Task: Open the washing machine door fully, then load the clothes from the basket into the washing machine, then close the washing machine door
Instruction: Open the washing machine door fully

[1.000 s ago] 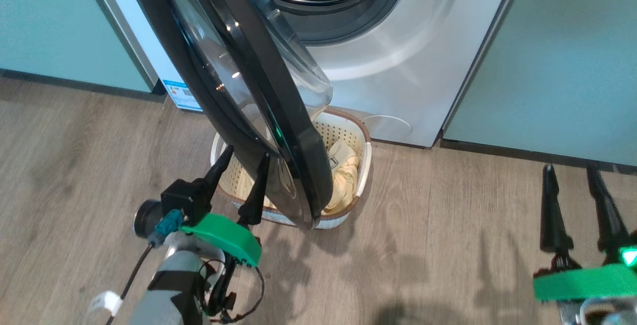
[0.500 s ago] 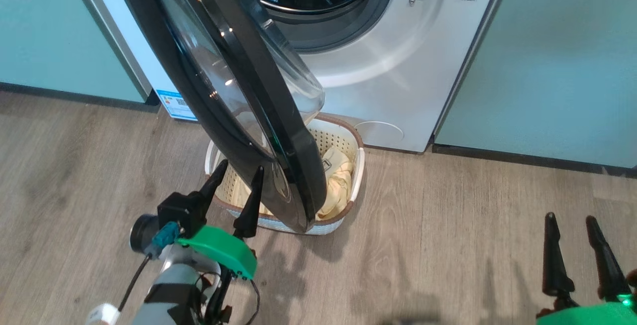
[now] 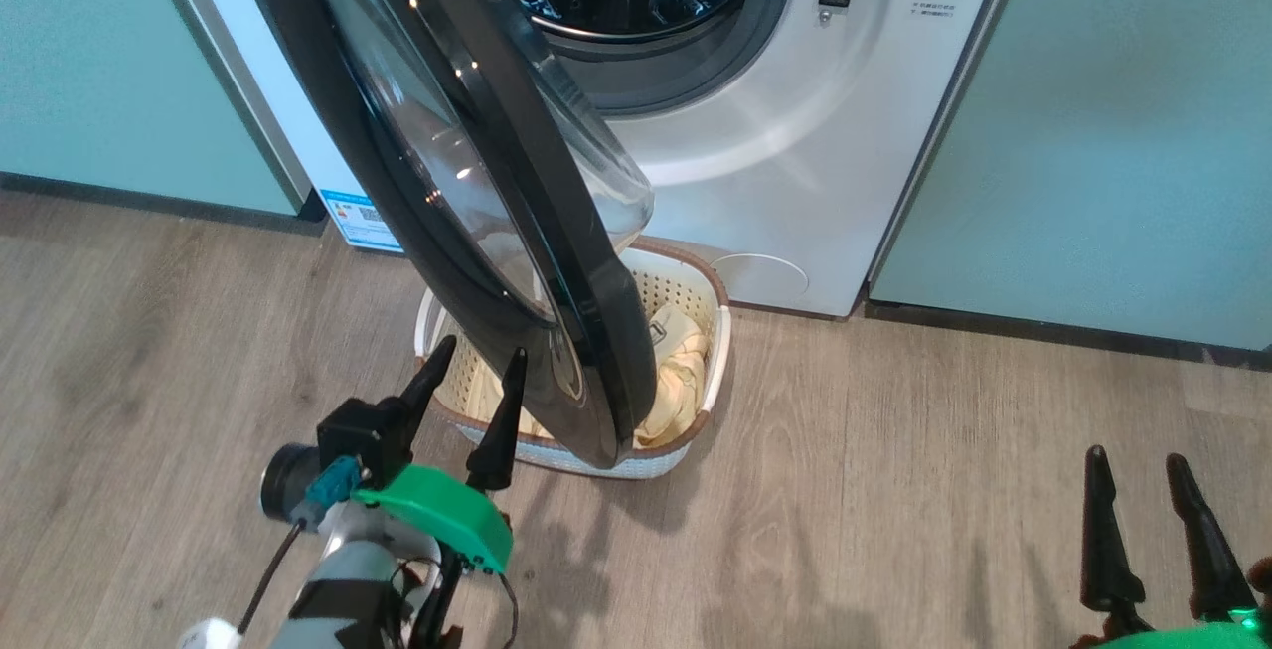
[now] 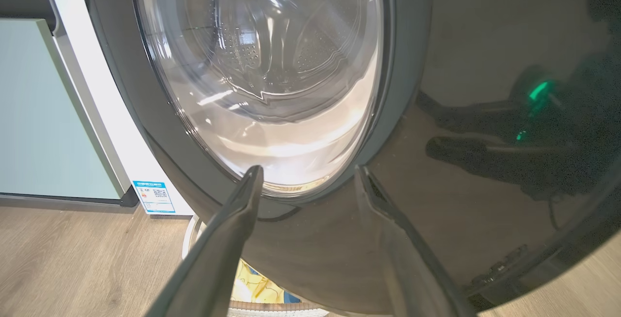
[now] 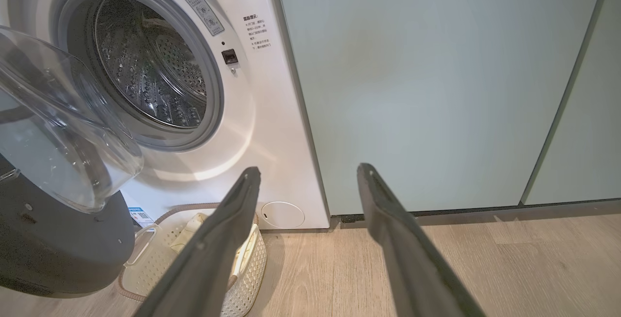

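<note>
Evidently poised to shove the washing machine door [image 3: 467, 182] wider: left jaws apart, tips close beside its black rim. Half-swung, overhanging the basket [image 3: 717, 303] and clothes [image 3: 680, 363] on the floor before the washing machine [image 3: 795, 162]. Right jaws apart, held low, clear of the swing.

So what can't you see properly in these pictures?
Most of the clothes and basket: head view, hidden behind the washing machine door.
Top of the washing machine: head view, cut by the upper edge.
Its printed label: right wrist view, too small to read.
</note>
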